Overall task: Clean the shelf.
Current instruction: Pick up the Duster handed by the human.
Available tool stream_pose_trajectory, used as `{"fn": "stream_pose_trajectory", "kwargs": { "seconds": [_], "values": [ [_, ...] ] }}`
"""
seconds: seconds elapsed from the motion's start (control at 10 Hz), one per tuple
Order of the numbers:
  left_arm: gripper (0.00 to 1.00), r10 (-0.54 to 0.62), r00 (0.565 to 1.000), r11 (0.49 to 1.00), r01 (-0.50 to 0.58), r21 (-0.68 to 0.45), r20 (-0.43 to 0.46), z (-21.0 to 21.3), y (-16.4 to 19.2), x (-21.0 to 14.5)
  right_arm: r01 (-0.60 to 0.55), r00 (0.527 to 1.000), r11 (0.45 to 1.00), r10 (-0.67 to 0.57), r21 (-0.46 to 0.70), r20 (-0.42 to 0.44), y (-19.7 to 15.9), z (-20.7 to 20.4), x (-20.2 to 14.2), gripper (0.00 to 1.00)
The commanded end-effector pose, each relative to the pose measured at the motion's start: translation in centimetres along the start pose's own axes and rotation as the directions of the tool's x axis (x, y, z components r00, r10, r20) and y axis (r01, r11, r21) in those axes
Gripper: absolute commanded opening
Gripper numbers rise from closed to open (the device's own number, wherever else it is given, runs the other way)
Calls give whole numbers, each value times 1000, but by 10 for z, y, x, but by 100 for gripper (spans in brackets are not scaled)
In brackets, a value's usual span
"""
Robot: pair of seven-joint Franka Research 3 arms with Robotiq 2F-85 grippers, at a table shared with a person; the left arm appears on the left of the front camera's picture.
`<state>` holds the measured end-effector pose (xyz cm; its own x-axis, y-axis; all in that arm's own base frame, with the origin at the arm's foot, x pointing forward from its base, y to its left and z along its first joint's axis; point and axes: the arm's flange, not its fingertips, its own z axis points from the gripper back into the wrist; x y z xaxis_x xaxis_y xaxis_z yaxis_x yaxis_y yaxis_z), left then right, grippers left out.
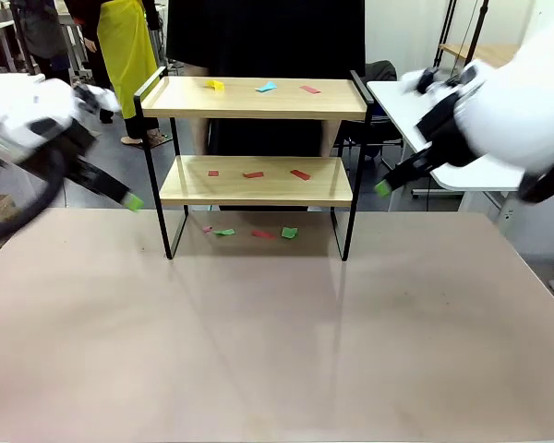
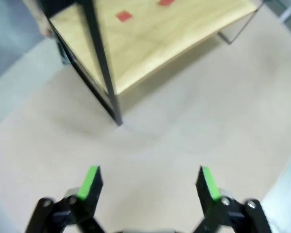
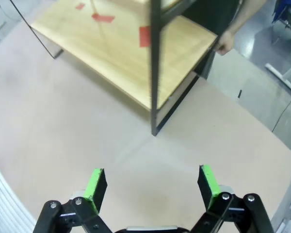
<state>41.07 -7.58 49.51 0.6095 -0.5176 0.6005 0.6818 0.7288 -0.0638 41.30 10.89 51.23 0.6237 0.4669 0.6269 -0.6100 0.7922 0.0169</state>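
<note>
Shelf point(image 1: 254, 99) of pale wood boards, thin black frame, flat scraps point(image 1: 252, 174), beige counter point(image 1: 258, 351), left end effector point(image 2: 148, 177) spread, right end effector point(image 3: 153, 178) spread.

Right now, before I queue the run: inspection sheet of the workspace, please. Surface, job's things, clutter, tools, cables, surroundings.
Surface: beige matte table top, bare in front of the shelf.
Job's things: two-tier shelf of light wooden boards in a thin black metal frame, upright at the far middle.
Clutter: yellow paper scrap, plus a blue and a red one, on the top board; three red scraps on the lower board; green and red scraps on the table under it.
Tools: left tool and right tool open, empty, above the table near the shelf's legs.
Cables: black cable loop at the left arm.
Surroundings: person in dark clothes behind the shelf; white side table at right.
</note>
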Motion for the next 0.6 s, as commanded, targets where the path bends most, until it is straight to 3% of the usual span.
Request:
{"fn": "stream_pose_trajectory", "kwargs": {
  "seconds": [0.0, 0.2, 0.5],
  "values": [
    [100, -120, 992, 989, 116, -95, -31, 27, 42, -4, -55, 998, 995, 51, 80, 48, -46, 35, -17, 100],
    [100, -253, 966, 946, 258, -195, 53, 62, 95, -13, -123, 984, 985, 104, 122, 146, -104, 72, -40, 100],
    [100, -280, 935, 916, 328, -231, 216, 90, 153, -52, -149, 962, 977, 108, 152, 252, -167, 88, -79, 100]
  ]
}}
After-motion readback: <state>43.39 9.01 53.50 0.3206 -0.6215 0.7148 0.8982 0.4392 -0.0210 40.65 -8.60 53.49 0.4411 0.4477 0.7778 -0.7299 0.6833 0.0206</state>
